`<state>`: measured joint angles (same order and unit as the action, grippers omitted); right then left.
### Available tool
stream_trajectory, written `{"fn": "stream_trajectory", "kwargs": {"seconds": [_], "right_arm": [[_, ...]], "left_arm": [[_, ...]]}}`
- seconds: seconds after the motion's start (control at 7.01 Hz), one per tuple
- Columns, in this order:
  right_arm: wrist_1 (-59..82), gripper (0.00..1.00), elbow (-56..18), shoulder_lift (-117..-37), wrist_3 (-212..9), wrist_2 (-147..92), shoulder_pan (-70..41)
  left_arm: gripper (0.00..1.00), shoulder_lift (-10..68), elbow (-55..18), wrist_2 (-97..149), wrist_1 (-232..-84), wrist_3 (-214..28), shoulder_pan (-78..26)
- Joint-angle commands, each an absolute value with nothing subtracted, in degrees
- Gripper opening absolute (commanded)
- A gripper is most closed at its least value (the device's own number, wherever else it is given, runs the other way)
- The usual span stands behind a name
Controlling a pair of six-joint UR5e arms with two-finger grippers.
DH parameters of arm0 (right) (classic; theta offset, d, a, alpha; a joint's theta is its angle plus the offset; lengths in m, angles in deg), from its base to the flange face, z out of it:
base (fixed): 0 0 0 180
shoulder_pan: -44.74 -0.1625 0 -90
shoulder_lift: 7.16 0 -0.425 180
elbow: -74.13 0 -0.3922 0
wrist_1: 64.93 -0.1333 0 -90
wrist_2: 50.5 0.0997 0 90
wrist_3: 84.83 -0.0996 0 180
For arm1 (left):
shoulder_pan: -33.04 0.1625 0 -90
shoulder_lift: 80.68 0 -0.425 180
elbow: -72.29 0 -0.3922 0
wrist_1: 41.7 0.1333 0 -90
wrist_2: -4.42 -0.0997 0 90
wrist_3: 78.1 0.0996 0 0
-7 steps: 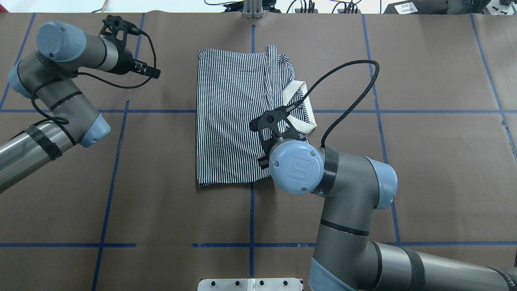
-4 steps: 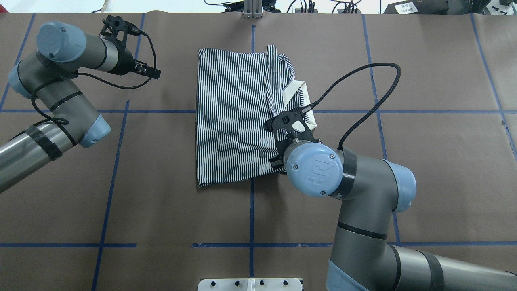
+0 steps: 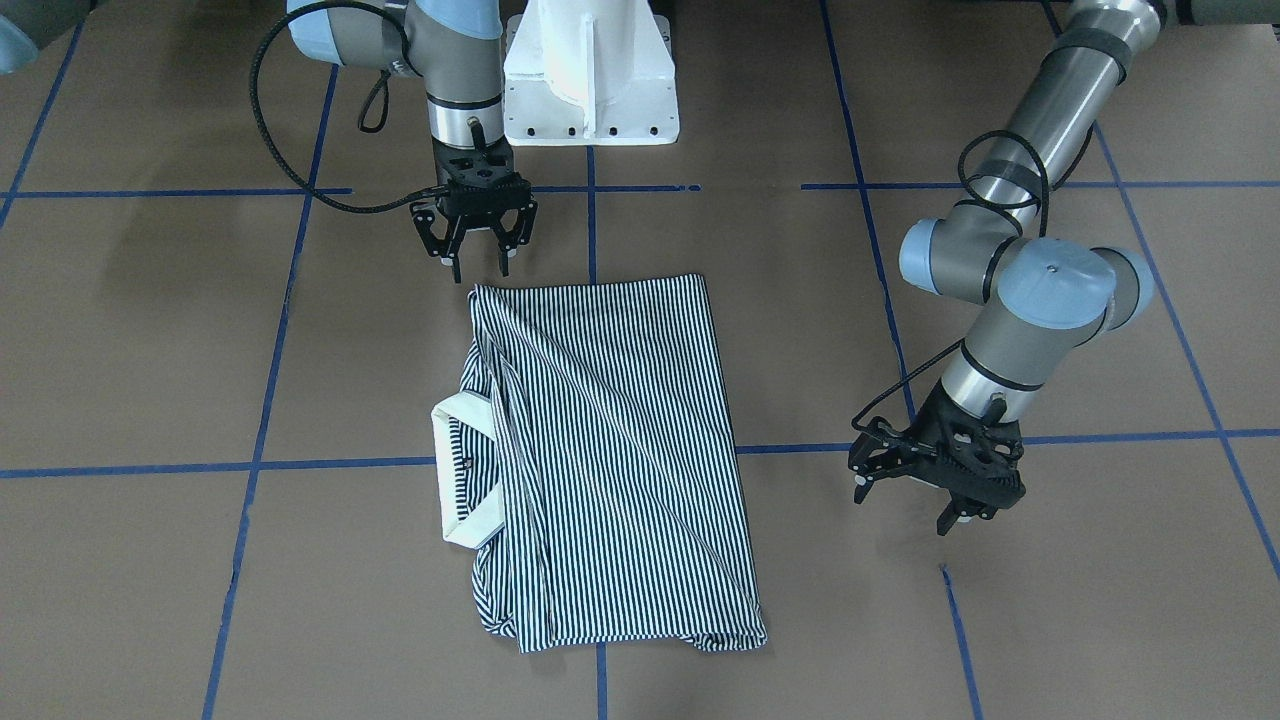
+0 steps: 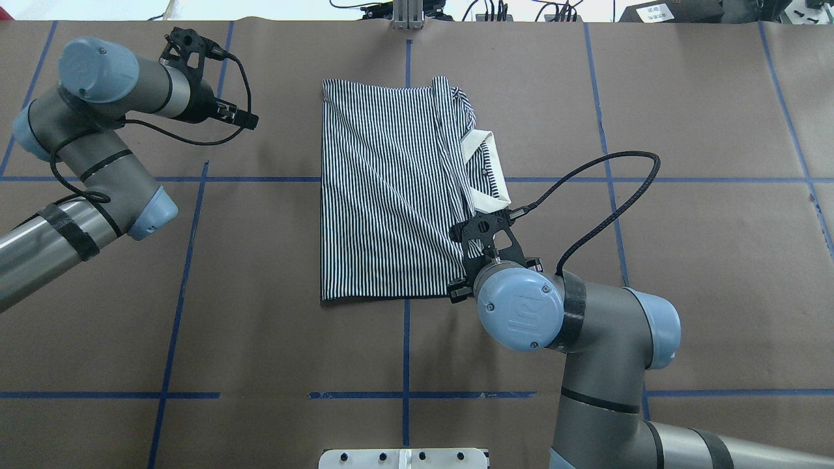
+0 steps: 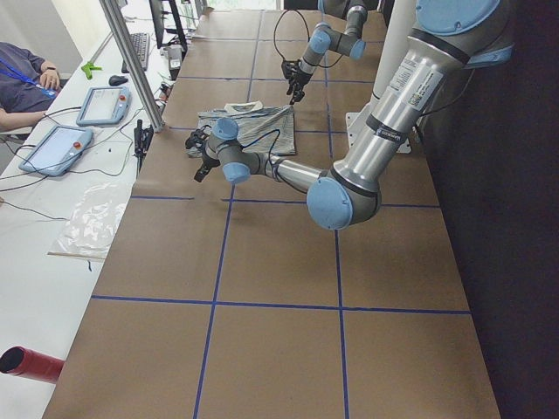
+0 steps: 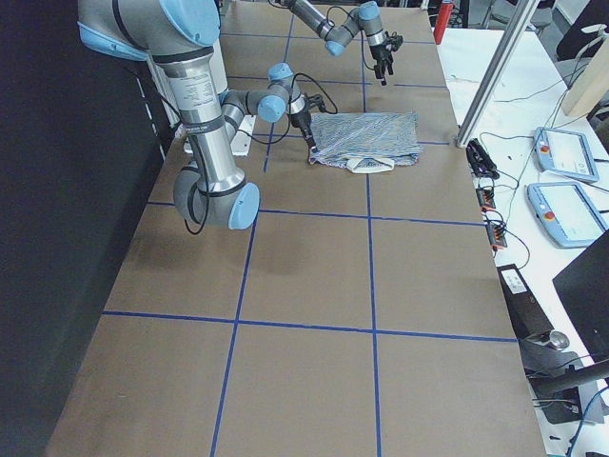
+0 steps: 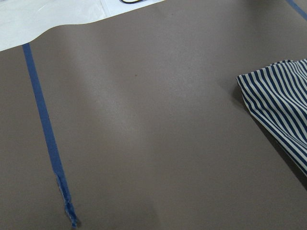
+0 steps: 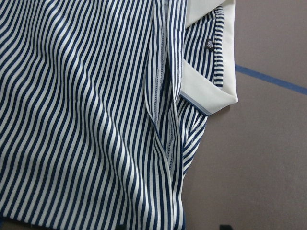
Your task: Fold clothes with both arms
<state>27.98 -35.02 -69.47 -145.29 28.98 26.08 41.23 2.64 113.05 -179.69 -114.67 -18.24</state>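
Some of this is hard to read from where I'm standing. The short-sleeved polo shirt with thin navy-and-white stripes (image 4: 384, 195) lies folded into a long rectangle in the middle of the brown paper-covered surface with blue tape lines (image 4: 260, 312). Its sleeves are tucked away somewhere in the folds, so I can't pick them out. The cream collar (image 4: 490, 170) pokes out of the long edge on the robot's right side, and the right wrist view shows a small dark label (image 8: 209, 45) inside it that's too tiny to read. From overhead, the pale blue wrist joint of the silver-grey right arm (image 4: 606, 339) covers the shirt's corner nearest the robot, so that bit of hem is hidden. The right wrist view crops the shirt on three sides. The left wrist view only catches one striped corner at its right edge. The front-facing view shows the right arm's jaws best: spread wide, pointing down and empty, just beside that near corner and not pinching any cloth. The tips don't touch the paper. The silver-grey left arm with black cable (image 4: 111, 163) sits well apart from the shirt on the robot's left. Its jaws are also spread and empty, with a faint shadow on the surface under them. In the side views both sets of jaws are too small to judge.
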Motion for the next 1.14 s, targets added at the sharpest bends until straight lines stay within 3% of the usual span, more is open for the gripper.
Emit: {"fn": "stream_trajectory", "kwargs": {"seconds": [0.0,0.43,1.0], "right_arm": [[27.97,1.0,-31.11,-65.29,-144.68,29.22,22.43],[27.98,0.97,-17.22,-56.39,-141.17,31.67,18.64],[27.97,0.94,-12.01,-54.8,-139.85,32.03,18.55]], "left_arm": [[1.0,41.22,2.68,113.05,-179.68,-114.66,-18.12],[1.0,41.22,2.68,113.05,-179.6,-114.66,-18.03],[1.0,41.22,2.68,113.05,-179.6,-114.66,-18.03]]}}
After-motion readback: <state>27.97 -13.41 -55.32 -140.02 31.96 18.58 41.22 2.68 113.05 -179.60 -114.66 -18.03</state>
